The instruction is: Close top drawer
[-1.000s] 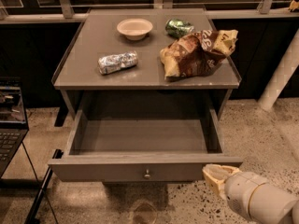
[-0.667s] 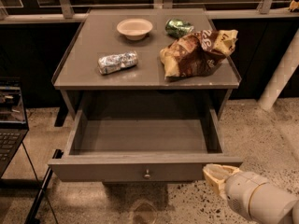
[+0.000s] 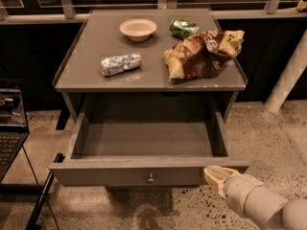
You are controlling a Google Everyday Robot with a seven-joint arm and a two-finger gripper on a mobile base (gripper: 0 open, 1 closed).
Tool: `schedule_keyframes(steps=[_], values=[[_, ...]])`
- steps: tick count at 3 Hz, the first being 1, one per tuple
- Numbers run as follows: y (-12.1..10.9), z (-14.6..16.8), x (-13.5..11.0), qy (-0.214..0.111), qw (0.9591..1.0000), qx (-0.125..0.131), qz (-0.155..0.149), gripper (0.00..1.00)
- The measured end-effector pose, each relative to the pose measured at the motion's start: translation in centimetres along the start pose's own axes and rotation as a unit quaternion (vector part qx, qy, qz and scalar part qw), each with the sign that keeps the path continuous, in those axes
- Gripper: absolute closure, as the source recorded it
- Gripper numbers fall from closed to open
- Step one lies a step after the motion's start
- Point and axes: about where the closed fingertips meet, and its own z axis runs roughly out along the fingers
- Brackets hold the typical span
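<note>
Grey-brown wood makes up the wide top drawer (image 3: 120, 174), a plain flat front with one small round metal knob (image 3: 150, 178) at its centre. It stands pulled far out from under the grey flat-topped bench (image 3: 91, 44), its front towards the camera and its inside fully in view.

The cream-tipped gripper (image 3: 217, 175) on the pale, rounded arm sits low at the right, against or just beside the right end of that front, on its outer face. It is closed.

The front's long axis runs left to right, while the drawer slides at a right angle to that, away from the camera and into the bench. So the front lies just ahead of the gripper, and a straight push forward looks like the move needed. The contact sits well right of the knob, so I judge an off-centre shove might skew the drawer on its runners. Shifting towards the knob would likely give a squarer push.
</note>
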Motion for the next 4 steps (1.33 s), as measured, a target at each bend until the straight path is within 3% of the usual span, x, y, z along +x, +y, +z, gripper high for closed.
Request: schedule_keyframes(steps=[3, 4], values=[[-1.2, 2.2, 0.2, -0.020, 0.9996, 0.011, 0.015, 1.00], [-2.5, 4.2, -1.0, -0.039, 0.9987, 0.030, 0.014, 1.00]])
